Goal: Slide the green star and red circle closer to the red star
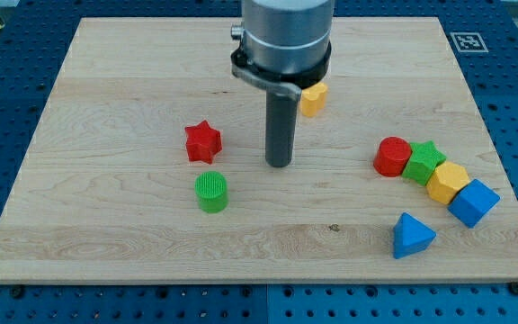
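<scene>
The arm carried no pincer, so there was nothing released or clenched to report: it ended in a dark rod, and my tip (280, 165) rested on the wooden bench (106, 81) near its middle, touching no block. The red star (202, 141) lay to the view's left of my tip, a little apart from it and roughly level with it. Just below that star, towards the bench's bottom edge, stood the green cylinder (211, 192), near the star but not touching it. The green star (424, 160) and the red circle (391, 156) were well apart from the red star, over by the bench's right edge, with my tip standing between the two groups. The red circle was pressed against the green star's left side, and these two opened a curved row running down towards the bottom right corner: next came a yellow hexagonal block (447, 181) and then a blue block (473, 202), each touching its neighbour. A blue triangular block (411, 236) lay alone just below that row, near the bottom edge. Another yellow block (313, 97) showed partly behind the arm's grey housing, up towards the top edge.
</scene>
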You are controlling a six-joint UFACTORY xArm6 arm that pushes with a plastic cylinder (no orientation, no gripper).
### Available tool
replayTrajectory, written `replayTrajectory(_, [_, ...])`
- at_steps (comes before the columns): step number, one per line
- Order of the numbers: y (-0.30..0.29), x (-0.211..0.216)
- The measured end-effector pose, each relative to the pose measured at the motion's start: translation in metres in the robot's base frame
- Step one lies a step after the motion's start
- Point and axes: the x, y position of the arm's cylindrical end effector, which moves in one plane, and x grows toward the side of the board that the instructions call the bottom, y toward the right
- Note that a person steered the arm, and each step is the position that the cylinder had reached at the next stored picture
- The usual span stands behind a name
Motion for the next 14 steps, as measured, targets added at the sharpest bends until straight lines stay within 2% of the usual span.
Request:
replayTrajectory(1, [0.016, -0.026])
replayTrajectory(2, [0.046, -0.033])
replayTrajectory(4, [0.145, -0.033])
replayTrajectory(5, [0.206, -0.022])
replayTrajectory(6, [0.217, 0.013])
replayTrajectory(7, [0.214, 0.032])
replayTrajectory(8, [0.194, 0.032])
replayTrajectory(10, [0.177, 0.019])
replayTrajectory(14, [0.097, 0.014])
